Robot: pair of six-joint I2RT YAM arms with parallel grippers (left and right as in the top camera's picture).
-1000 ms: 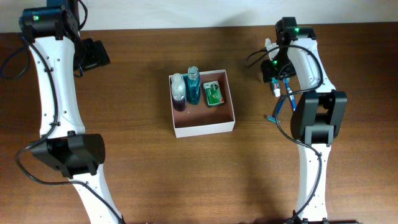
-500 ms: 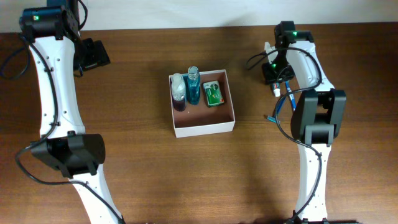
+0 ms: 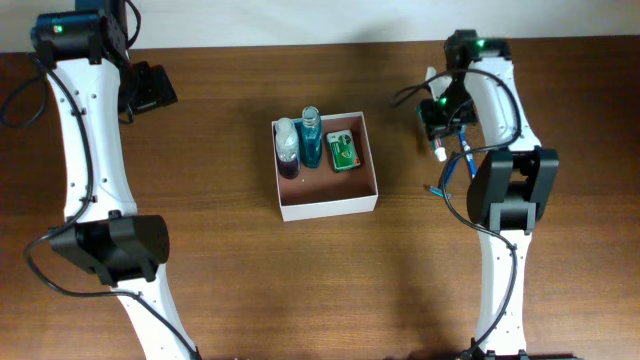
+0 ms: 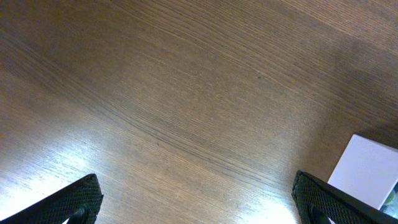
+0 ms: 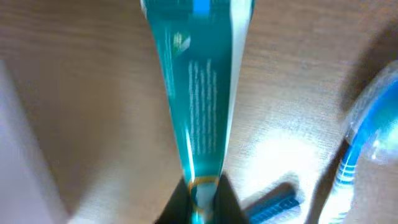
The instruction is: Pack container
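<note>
The container (image 3: 330,209), a shallow white box with a reddish-brown inside, sits mid-table in the overhead view. It holds a clear bottle (image 3: 287,146), a blue bottle (image 3: 310,138) and a green packet (image 3: 343,151). My right gripper (image 5: 199,198) is shut on the middle of a teal tube (image 5: 199,93), which points away from the camera, just over the wood. From overhead that gripper (image 3: 440,112) is right of the container. My left gripper (image 4: 196,205) hangs open over bare wood at the far left (image 3: 150,88). A corner of the container (image 4: 368,172) shows in the left wrist view.
A blue toothbrush in clear packaging (image 5: 364,140) lies right of the tube, and a small blue piece (image 5: 272,204) lies by the jaws. From overhead these loose items (image 3: 462,165) lie under the right arm. The table's back edge runs along the top.
My right gripper has shut onto the middle of the teal tube and shifted slightly. The left arm and the container's contents have not moved.
</note>
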